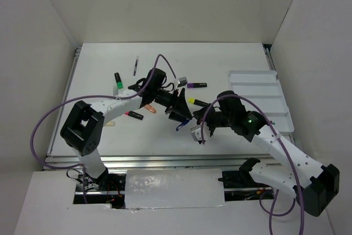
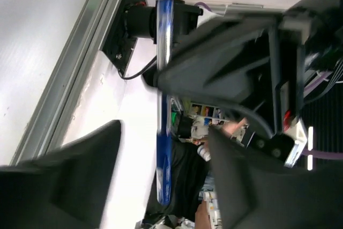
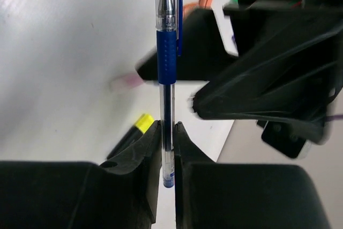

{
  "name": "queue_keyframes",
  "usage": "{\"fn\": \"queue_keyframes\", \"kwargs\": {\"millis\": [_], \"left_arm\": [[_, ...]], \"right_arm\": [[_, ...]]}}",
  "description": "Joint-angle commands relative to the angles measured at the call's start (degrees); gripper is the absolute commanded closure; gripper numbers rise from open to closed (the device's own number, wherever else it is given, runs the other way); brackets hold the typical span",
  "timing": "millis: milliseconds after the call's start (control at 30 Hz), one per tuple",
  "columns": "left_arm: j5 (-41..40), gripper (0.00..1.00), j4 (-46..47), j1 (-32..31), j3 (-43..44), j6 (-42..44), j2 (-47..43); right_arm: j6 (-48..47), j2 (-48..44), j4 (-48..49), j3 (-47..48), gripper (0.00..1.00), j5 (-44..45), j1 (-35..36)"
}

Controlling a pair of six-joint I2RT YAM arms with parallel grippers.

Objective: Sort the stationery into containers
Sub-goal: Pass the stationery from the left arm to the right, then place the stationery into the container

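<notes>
Right gripper (image 3: 167, 132) fingers fill the bottom of the right wrist view. They are pressed together on the tail end of a blue pen (image 3: 166, 57), which rises from them toward 12 o'clock.

You are in a hand-over, by the look of it from the left arm to the right. The pen is held in the air over the middle of the table (image 1: 220, 59). Left gripper (image 2: 163, 132) jaws stand apart in its own wrist view; the pen runs down the gap and touches neither finger (so the right arm alone carries it).

Next, you need to draw the left arm clear. Then swing the right arm to the white divided tray (image 1: 258, 87) at 3 o'clock in the top view and lay the pen lengthwise in one long compartment. Gripped so near one end, it may tilt.

Pen: slim and straight, with a clear barrel and a ribbed blue grip sleeve.

Other stationery lies loose on the table from 10 to 1 o'clock: a green-capped highlighter (image 1: 118, 81), a purple marker (image 1: 196, 85) and a yellow-capped highlighter (image 3: 140, 124).
</notes>
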Motion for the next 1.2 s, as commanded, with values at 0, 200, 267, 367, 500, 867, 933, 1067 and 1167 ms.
{"fn": "queue_keyframes", "kwargs": {"millis": [0, 200, 267, 367, 500, 867, 933, 1067, 1167], "left_arm": [[-0.3, 0.15, -3.0, -0.1, 1.3, 5.5, -2.6], [-13.6, 0.01, -17.1, 3.9, 8.1, 17.7, -4.5], [-18.4, 0.01, -20.5, 5.1, 9.6, 20.7, -4.3], [-25.2, 0.01, -22.1, 6.2, 11.1, 23.6, -4.2], [-34.1, 0.01, -16.5, 6.6, 7.0, 23.4, -7.6], [-42.5, 0.01, -19.3, 9.4, 11.8, 22.3, -1.3], [-43.9, 0.01, -19.6, 10.9, 12.8, 21.6, -0.5], [-54.4, 0.01, -21.4, 12.9, 15.6, 20.9, 1.1], [-58.3, 0.02, -21.3, 13.7, 16.8, 21.6, 1.7]], "right_arm": [[0.3, -1.5, -1.0, -0.1, 0.97, 1.9, -2.4], [-9.1, -5.1, -14.0, 0.2, 1.00, 1.4, -20.0], [-14.9, -5.1, -18.3, 0.1, 1.00, 1.2, -28.0], [-25.5, -2.4, -25.1, 1.4, 1.00, 3.0, -44.0], [-34.9, 5.5, -29.3, 4.3, 1.00, 5.1, -61.6], [-39.3, 14.6, -18.6, 0.5, 0.97, 10.9, -69.8], [-38.9, 15.2, -16.9, -0.8, 0.95, 12.1, -69.5], [-38.6, 15.4, -13.5, -3.1, 0.84, 12.8, -69.6], [-37.7, 15.1, -10.4, -5.0, 0.75, 12.8, -69.3]]}}
